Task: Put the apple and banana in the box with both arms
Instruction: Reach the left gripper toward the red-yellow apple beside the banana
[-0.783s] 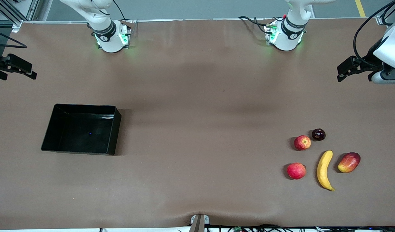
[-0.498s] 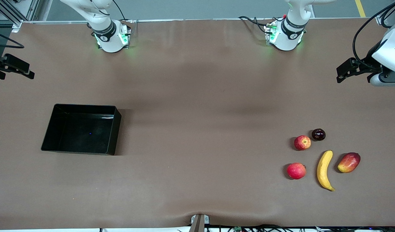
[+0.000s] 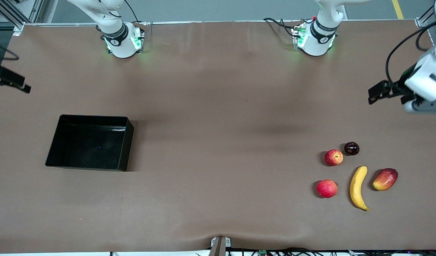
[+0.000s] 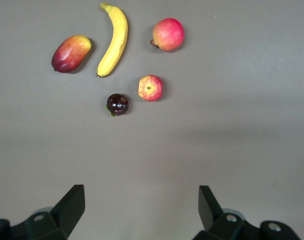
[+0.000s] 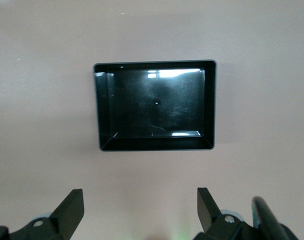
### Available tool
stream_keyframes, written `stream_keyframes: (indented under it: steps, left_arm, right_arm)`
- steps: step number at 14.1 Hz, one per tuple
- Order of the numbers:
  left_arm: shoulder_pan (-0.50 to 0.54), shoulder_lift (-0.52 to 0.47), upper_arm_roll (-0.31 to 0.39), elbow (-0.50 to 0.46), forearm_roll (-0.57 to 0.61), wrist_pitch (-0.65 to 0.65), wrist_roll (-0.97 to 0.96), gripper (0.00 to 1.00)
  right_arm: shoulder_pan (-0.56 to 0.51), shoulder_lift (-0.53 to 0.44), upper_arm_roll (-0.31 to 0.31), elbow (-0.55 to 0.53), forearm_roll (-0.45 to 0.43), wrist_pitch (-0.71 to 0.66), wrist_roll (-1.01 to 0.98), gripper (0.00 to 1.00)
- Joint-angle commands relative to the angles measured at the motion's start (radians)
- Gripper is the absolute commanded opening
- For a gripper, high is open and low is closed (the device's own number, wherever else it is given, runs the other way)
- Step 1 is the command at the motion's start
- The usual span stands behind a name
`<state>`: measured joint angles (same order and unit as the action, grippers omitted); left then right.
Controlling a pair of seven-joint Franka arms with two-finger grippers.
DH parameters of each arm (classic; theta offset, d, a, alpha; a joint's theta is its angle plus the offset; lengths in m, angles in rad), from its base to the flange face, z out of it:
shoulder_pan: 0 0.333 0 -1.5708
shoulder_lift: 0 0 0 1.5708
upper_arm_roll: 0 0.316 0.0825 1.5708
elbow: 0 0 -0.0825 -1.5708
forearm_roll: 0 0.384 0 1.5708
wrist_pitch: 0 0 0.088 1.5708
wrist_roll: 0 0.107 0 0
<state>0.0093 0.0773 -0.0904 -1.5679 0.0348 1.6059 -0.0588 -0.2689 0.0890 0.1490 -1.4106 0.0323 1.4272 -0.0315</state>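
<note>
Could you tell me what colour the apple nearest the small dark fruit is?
The apple is red with pale yellow streaks; the left wrist view shows it best.

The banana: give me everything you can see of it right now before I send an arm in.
The banana is a single long, curved yellow fruit with a darker tip at the end farther from the front camera. It looks smooth-skinned and whole. It lies flat on the brown table toward the left arm's end, between the mango and the pinkish-red round fruit, touching neither. The apple sits farther from the front camera. No gripper touches it; it is not yet in the box.
</note>
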Motion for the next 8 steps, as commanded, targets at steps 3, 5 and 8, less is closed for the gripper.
stream_keyframes:
  steps: [3,5,8]
  left_arm:
    - [0.006,0.174,-0.009,0.022,0.004,0.150,0.016,1.00]
    - [0.000,0.247,-0.009,0.013,0.010,0.239,0.016,1.00]
    - [0.004,0.353,-0.011,-0.036,0.017,0.408,0.017,1.00]
  right_arm:
    - [-0.095,0.103,0.012,0.019,-0.049,0.028,-0.071,1.00]
    - [-0.099,0.147,0.012,0.019,-0.055,0.053,-0.094,1.00]
    - [-0.157,0.282,0.012,0.005,-0.052,0.075,-0.188,1.00]
